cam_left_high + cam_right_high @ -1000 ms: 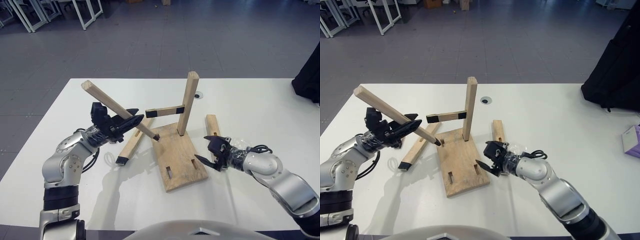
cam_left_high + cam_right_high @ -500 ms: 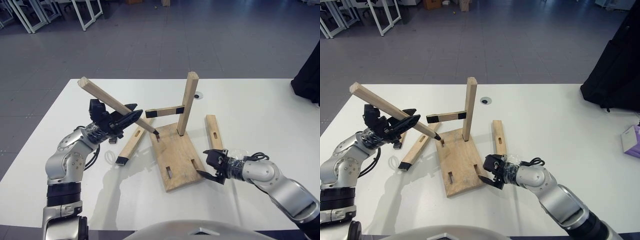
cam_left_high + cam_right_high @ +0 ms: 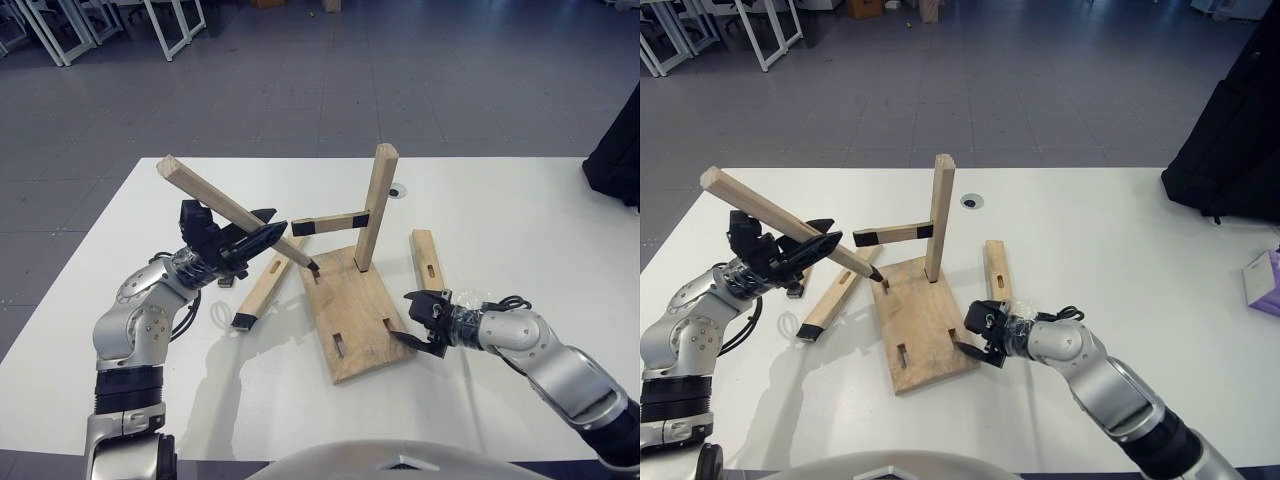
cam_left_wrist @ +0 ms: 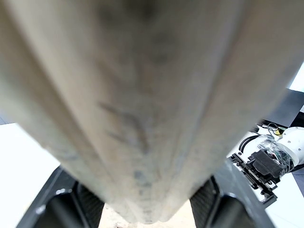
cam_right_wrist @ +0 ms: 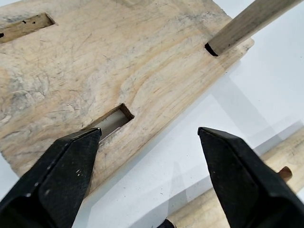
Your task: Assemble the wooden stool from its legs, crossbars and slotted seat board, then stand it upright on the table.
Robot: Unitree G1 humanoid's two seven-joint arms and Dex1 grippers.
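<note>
Beside the spread right gripper (image 5: 148, 135), right edge of seat board (image 3: 350, 300)

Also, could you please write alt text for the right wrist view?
The right gripper, jaws open, straddles the edge of the seat board beside a slot. A leg meets the board's corner; another wooden piece lies on the white table.

grey tiled floor (image 3: 300, 80); white metal frames (image 3: 170, 22) far back; black bag (image 3: 1230, 130) on white table (image 3: 1120, 230).
</note>
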